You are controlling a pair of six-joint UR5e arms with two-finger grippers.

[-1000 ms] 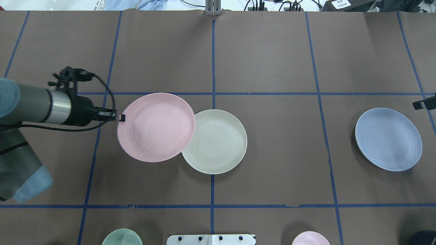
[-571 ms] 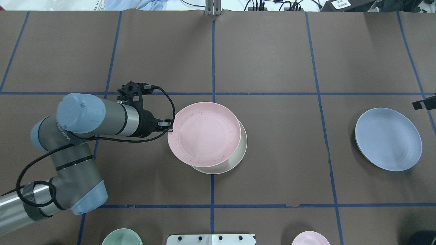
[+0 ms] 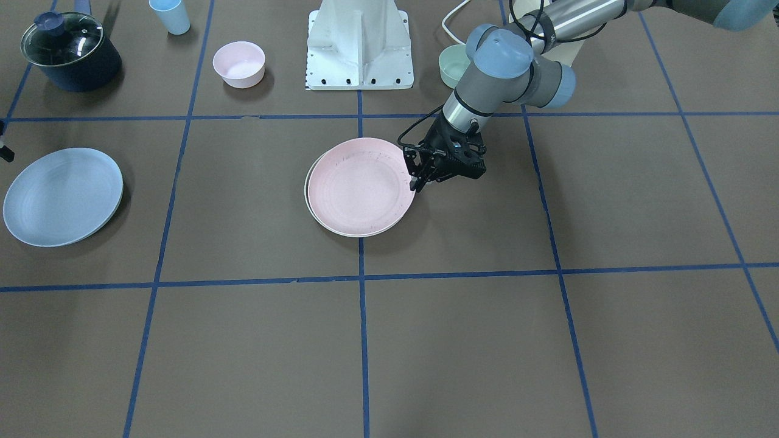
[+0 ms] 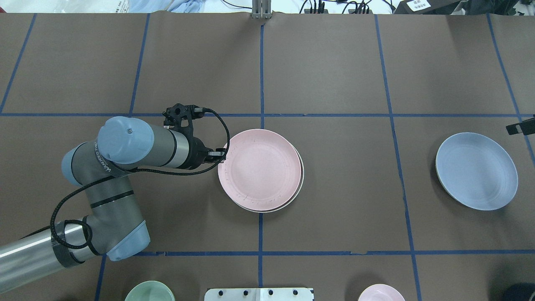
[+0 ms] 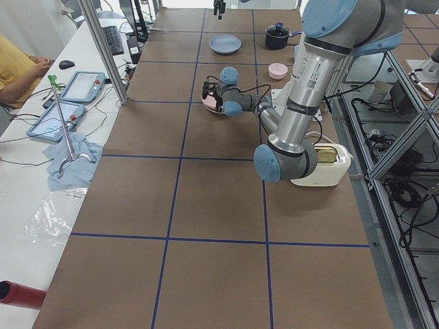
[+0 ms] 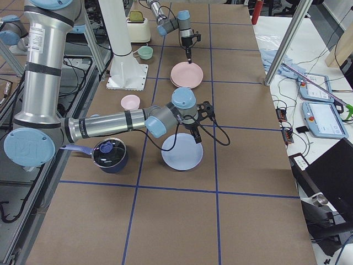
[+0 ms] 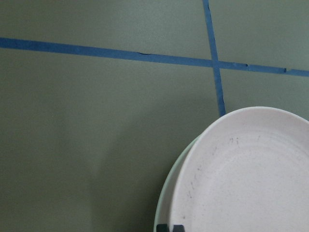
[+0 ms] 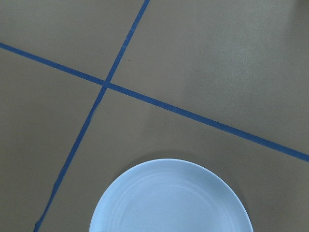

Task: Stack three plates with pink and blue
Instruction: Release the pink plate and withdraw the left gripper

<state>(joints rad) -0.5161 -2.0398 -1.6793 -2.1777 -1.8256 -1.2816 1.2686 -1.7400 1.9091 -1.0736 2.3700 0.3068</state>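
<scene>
The pale pink plate (image 4: 261, 169) lies on the cream-white plate (image 4: 293, 200), slightly offset, at the table's middle; only a sliver of the cream rim shows. My left gripper (image 4: 222, 154) is opening at the pink plate's left rim; its tips show in the left wrist view (image 7: 170, 227) on that plate (image 7: 251, 179). From the front the gripper (image 3: 415, 180) is at the pink plate's (image 3: 359, 185) right rim. The pale blue plate (image 4: 476, 170) lies alone at the far right. My right gripper (image 4: 520, 125) hovers beside it, mostly out of frame; I cannot tell whether it is open or shut.
A mint-green bowl (image 3: 453, 66) and a small pink bowl (image 3: 238, 62) flank the white robot base (image 3: 360, 45). A dark pot with a glass lid (image 3: 70, 52) and a blue cup (image 3: 170, 15) stand beyond the blue plate (image 3: 61, 196).
My left arm carried the pink plate rightward from beside the cream plate to over it and lowered it onto that plate. The blue plate and right gripper have not moved.
</scene>
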